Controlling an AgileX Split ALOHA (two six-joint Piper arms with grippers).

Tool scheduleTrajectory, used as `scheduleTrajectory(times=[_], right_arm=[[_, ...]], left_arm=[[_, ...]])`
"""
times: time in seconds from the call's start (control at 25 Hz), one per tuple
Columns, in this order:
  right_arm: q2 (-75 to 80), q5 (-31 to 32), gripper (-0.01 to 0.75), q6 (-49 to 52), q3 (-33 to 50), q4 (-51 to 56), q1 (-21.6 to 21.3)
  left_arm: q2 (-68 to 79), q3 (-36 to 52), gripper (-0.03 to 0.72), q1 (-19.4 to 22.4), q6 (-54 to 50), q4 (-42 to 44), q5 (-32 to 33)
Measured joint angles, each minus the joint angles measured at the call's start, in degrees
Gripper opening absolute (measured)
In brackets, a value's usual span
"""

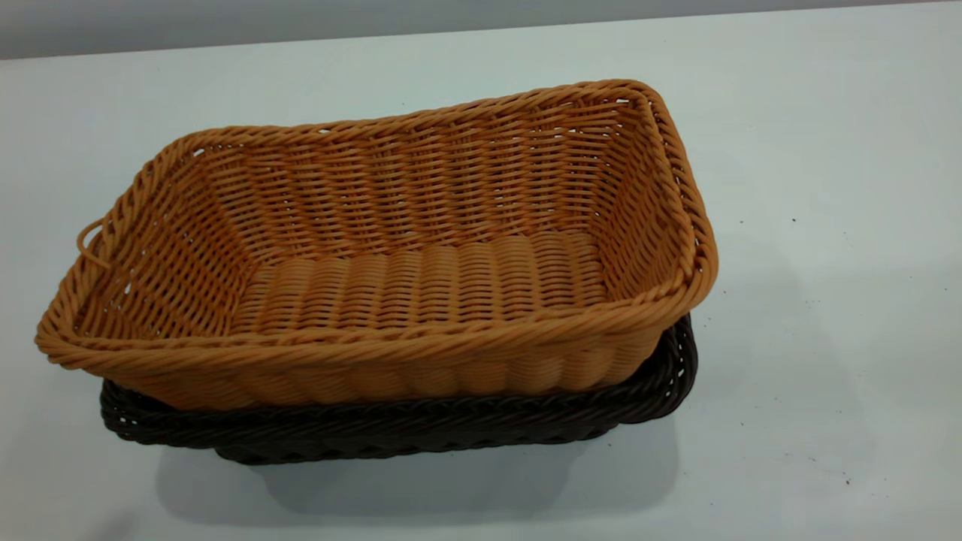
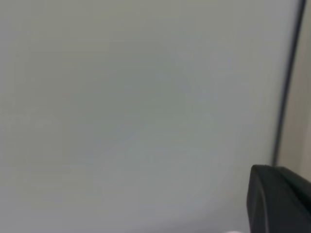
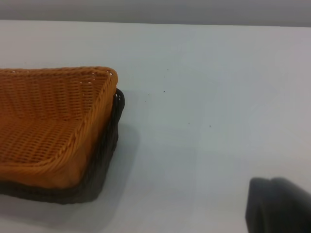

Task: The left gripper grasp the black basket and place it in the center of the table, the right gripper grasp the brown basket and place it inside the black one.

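Observation:
The brown basket [image 1: 391, 263], orange-tan with a small loop on its left short end, sits inside the black basket [image 1: 391, 432] in the middle of the white table [image 1: 827, 150]. It rests a little skewed, and only the black basket's braided front rim and right corner show beneath it. Neither gripper shows in the exterior view. A black part of my left gripper [image 2: 279, 199] shows over bare table, with no basket in that view. A black part of my right gripper [image 3: 277, 206] is off to the side, apart from the brown basket [image 3: 48, 121] and the black basket [image 3: 104, 160].
A few small dark specks [image 1: 794, 220] lie on the table right of the baskets. The table's far edge [image 1: 225, 46] meets a grey wall. A dark line [image 2: 286, 82] marks the table's edge in the left wrist view.

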Motion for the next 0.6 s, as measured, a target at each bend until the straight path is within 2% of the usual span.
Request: scheduleTrajectory(times=[0.08,0.2,0.44,0.6], right_arm=[[0.0,0.0,0.0,-0.06,0.0,0.0,0.0],[0.0,0.0,0.0,-0.06,0.0,0.0,0.0],[0.0,0.02,0.0,-0.06,0.0,0.0,0.0],[0.0,0.02,0.0,0.01,0.0,0.0,0.0]], left_arm=[[-0.11,0.13,-0.001,0.0,0.0,4.99,0.69],[-0.11,0.13,-0.001,0.0,-0.74,16.06,5.74],[-0.11,-0.62,-0.001,0.0,-14.56,44.14,26.91],[-0.11,-0.62,-0.001,0.0,-32.7,58.61,41.63]])
